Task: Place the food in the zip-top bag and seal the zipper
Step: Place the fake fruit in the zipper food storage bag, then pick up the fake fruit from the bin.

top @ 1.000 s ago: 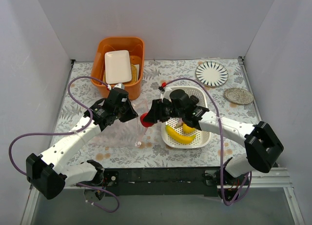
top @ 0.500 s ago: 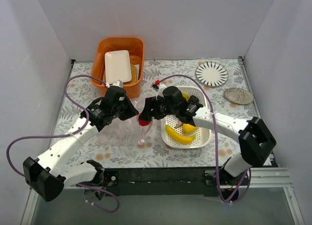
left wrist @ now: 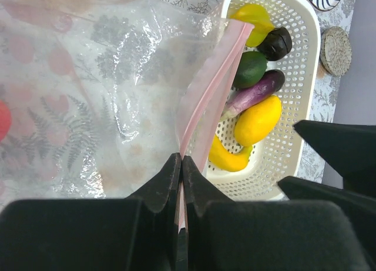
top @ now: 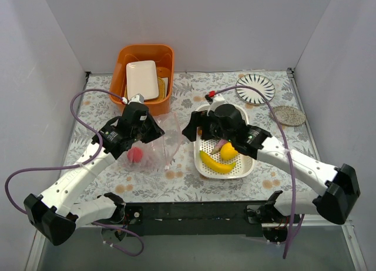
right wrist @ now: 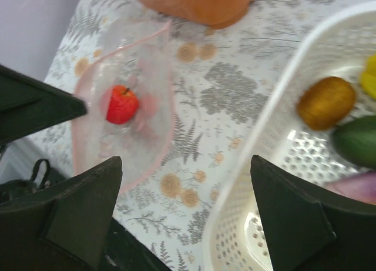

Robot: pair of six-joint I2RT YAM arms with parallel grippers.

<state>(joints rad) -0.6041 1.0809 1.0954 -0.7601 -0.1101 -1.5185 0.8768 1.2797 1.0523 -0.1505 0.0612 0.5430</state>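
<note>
My left gripper (left wrist: pixel 181 160) is shut on the pale-pink zipper (left wrist: pixel 208 83) and holds up the mouth of the clear zip-top bag (left wrist: pixel 117 77). In the top view that gripper (top: pixel 155 133) is at the bag's right edge, and the red round fruit (top: pixel 136 154) lies inside the bag (top: pixel 150 156). My right gripper (top: pixel 194 131) is open and empty over the left rim of the white basket (top: pixel 247 165). In the right wrist view it (right wrist: pixel 185 165) hangs above the table between bag (right wrist: pixel 147 141) and basket (right wrist: pixel 276 106). The basket holds the banana (left wrist: pixel 226 156), eggplant (left wrist: pixel 258 90) and yellow (left wrist: pixel 258 119), green (left wrist: pixel 249 68) and brown (left wrist: pixel 275 43) pieces.
An orange bin (top: pixel 167 59) with a white plate (top: pixel 141 80) stands at the back left, just behind the bag. A striped plate (top: pixel 255 88) and a grey coaster (top: pixel 287 115) lie at the back right.
My right gripper carried the red fruit to the bag's mouth, let it go, and drew back right over the basket. The fruit now lies in the bag. My left gripper kept its hold.
</note>
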